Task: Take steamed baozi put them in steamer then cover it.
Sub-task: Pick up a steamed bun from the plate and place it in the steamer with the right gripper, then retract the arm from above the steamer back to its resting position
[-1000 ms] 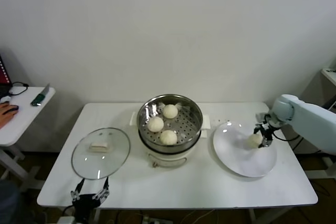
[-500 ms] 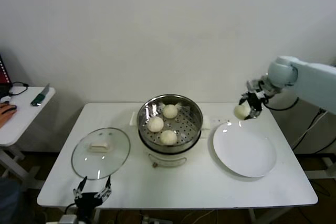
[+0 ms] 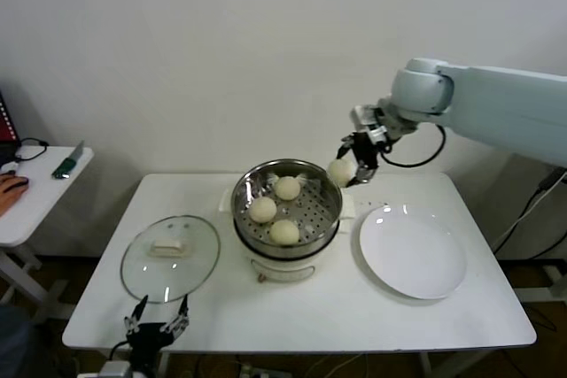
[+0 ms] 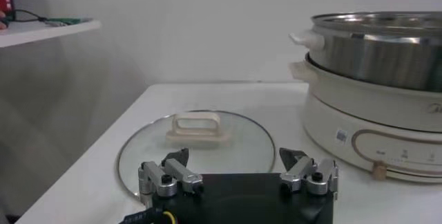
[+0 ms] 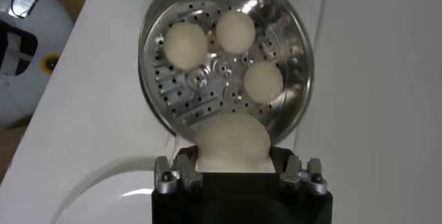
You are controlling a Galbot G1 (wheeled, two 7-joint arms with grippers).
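The steel steamer (image 3: 330, 185) stands mid-table on its white pot base and holds three cream-white baozi (image 3: 283, 231); they also show in the right wrist view (image 5: 186, 44). My right gripper (image 3: 353, 165) is shut on the fourth baozi (image 3: 340, 172) and holds it in the air just past the steamer's right rim; it fills the jaws in the right wrist view (image 5: 230, 144). The glass cover (image 3: 170, 258) with its cream handle lies flat on the table left of the steamer. My left gripper (image 3: 156, 329) is open and empty at the front table edge, before the cover (image 4: 195, 146).
A bare white plate (image 3: 413, 252) lies right of the steamer. A side table (image 3: 35, 192) with a green-handled tool and a person's hand stands at far left. The wall is close behind the table.
My right gripper has lifted the baozi off the white plate and carried it up and left to the steamer's right rim. The left arm has stayed put.
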